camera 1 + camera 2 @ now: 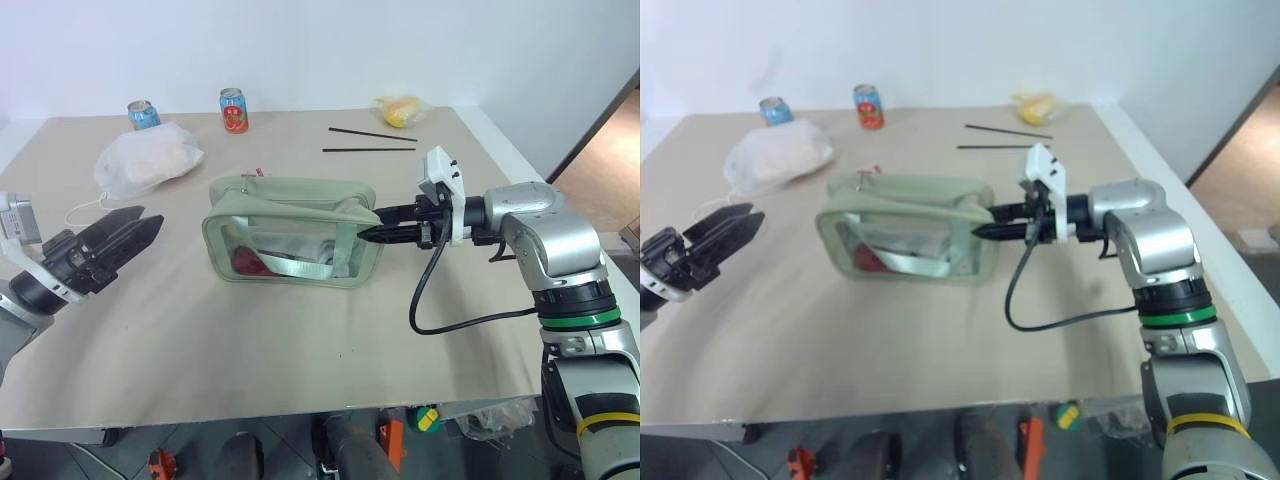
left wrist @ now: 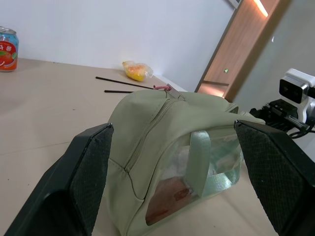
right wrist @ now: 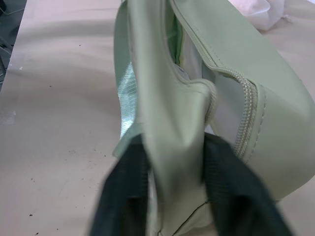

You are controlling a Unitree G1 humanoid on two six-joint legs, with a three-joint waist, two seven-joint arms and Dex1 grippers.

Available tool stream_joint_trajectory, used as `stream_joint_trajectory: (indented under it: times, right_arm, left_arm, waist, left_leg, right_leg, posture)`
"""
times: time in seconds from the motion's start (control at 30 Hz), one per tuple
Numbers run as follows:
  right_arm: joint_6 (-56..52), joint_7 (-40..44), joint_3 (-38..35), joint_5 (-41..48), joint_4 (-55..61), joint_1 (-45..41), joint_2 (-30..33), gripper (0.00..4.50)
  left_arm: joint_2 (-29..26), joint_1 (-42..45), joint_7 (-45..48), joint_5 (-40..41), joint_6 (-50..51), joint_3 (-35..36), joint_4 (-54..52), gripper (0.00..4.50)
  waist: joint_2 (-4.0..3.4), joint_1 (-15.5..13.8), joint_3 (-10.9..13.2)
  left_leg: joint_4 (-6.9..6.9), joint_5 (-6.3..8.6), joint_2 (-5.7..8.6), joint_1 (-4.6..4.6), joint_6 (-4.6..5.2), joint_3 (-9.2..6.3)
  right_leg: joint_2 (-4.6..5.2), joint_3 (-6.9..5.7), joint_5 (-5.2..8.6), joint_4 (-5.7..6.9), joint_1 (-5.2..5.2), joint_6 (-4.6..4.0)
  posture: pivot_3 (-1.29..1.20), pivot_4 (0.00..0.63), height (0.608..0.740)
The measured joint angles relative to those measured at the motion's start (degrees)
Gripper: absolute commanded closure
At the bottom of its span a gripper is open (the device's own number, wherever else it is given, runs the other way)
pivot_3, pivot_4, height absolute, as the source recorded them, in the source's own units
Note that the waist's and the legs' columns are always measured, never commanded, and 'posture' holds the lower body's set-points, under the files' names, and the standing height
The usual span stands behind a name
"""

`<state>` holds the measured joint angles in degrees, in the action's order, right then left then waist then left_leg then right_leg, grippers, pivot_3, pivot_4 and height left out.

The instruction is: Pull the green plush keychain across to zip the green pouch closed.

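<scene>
On the left of the tabletop (image 1: 300, 350), our left gripper (image 1: 128, 235) waits with jaws spread, apart from the green pouch (image 1: 290, 215) at centre. Our right gripper (image 1: 385, 233) has pinched the pouch's end fabric. The zipper looks partly open; the keychain we cannot make out, so pulling remains.

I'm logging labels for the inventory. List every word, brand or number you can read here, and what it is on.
None can be read.
Red can: printing and a fruit picture, text too small and blurred.
Blue can: label too small to read.
Pouch: a red item behind the clear window, any text blurred.
Yellow packet: no legible text.
</scene>
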<state>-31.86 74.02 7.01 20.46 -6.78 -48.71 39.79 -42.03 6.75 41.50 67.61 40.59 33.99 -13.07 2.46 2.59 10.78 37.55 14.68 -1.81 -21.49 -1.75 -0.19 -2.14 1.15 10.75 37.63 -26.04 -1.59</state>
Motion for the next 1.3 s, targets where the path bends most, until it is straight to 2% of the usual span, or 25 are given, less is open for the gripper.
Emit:
stream_joint_trajectory:
  times: [0.03,0.17,0.3,0.5,0.73,0.9,0.97,1.1,1.2,1.3]
  right_arm:
    - [0.02,0.07,0.0,0.02,0.0,0.13,0.0,4.46]
    - [0.11,0.51,-0.01,0.1,0.02,0.9,0.01,4.46]
    - [0.21,-0.11,-0.01,0.02,0.1,1.07,-0.02,4.46]
    - [0.23,-0.53,-0.55,0.58,2.2,3.05,0.3,4.46]
    - [-0.6,-1.59,-1.25,1.33,5.07,4.64,0.73,4.46]
    - [-1.57,-2.65,-1.79,2.16,7.48,6.02,1.07,4.46]
    - [-2.11,-3.39,-2.44,2.67,8.95,7.27,1.25,4.46]
    - [-2.77,-4.23,-2.57,3.02,10.1,7.85,1.53,4.46]
    - [-3.1,-4.44,-2.62,3.47,10.6,8.33,1.98,4.46]
    - [-3.29,-4.43,-2.62,3.99,10.98,8.54,2.53,4.46]
  left_arm:
    - [0.0,0.03,0.09,-0.02,0.01,0.0,0.35,0.42]
    - [-1.38,1.13,2.19,-1.17,0.66,-0.72,2.02,0.42]
    - [-4.63,5.97,4.64,-4.35,0.5,-2.01,7.93,0.42]
    - [-6.13,21.43,5.22,-16.55,-2.78,-9.33,29.01,0.42]
    - [-1.26,37.6,6.55,-31.84,-8.71,-20.37,51.27,0.42]
    - [2.6,47.79,6.73,-39.04,-13.41,-23.46,62.8,0.42]
    - [3.36,50.35,9.6,-40.94,-14.52,-24.65,65.27,0.42]
    - [3.36,50.17,17.09,-41.92,-13.8,-25.47,64.59,0.42]
    - [1.55,46.32,24.73,-41.84,-11.43,-27.06,58.04,0.42]
    - [-2.87,39.81,31.48,-40.69,-7.75,-27.37,49.1,0.42]
  waist:
    - [0.0,-0.01,0.0]
    - [0.0,0.0,0.0]
    - [0.0,-0.01,0.0]
    - [0.01,-0.09,-0.01]
    - [0.07,-0.05,-0.04]
    - [0.08,0.03,-0.04]
    - [0.08,0.08,-0.04]
    - [0.08,0.09,-0.04]
    - [0.07,0.15,-0.04]
    - [0.07,0.17,-0.03]
  left_leg:
    - [0.0,0.0,0.0,0.0,0.0,0.0]
    - [0.0,0.0,0.01,0.0,0.0,0.0]
    - [0.01,-0.01,0.01,0.03,0.02,-0.04]
    - [0.01,-0.03,0.03,0.11,0.05,-0.07]
    - [0.03,-0.02,0.05,-0.02,0.05,-0.04]
    - [0.03,-0.01,0.06,-0.04,0.07,-0.02]
    - [0.03,0.0,0.07,-0.06,0.09,-0.02]
    - [0.03,0.0,0.08,-0.05,0.09,-0.01]
    - [0.03,0.0,0.08,-0.03,0.09,-0.01]
    - [0.02,0.0,0.05,-0.05,0.09,-0.03]
  right_leg:
    - [0.0,0.0,0.0,0.0,0.0,0.0]
    - [-0.01,0.0,0.0,0.0,0.01,0.0]
    - [-0.03,-0.04,0.0,0.02,0.02,0.0]
    - [-0.04,-0.08,-0.01,0.02,0.15,0.01]
    - [0.01,-0.04,-0.04,-0.01,0.09,0.04]
    - [0.01,0.0,-0.04,-0.01,0.08,0.04]
    - [0.01,-0.01,-0.03,-0.01,0.07,0.04]
    - [0.01,0.0,-0.03,-0.01,0.06,0.04]
    - [0.01,0.01,-0.03,0.0,0.07,0.05]
    - [0.0,0.01,-0.02,0.0,0.03,0.04]
  posture:
    - [0.0,0.15,0.74]
    - [0.0,0.15,0.74]
    - [0.0,0.15,0.74]
    - [0.0,0.15,0.74]
    - [0.0,0.15,0.74]
    - [0.0,0.15,0.74]
    - [0.0,0.15,0.74]
    - [0.0,0.15,0.74]
    - [0.0,0.15,0.74]
    - [0.0,0.15,0.74]
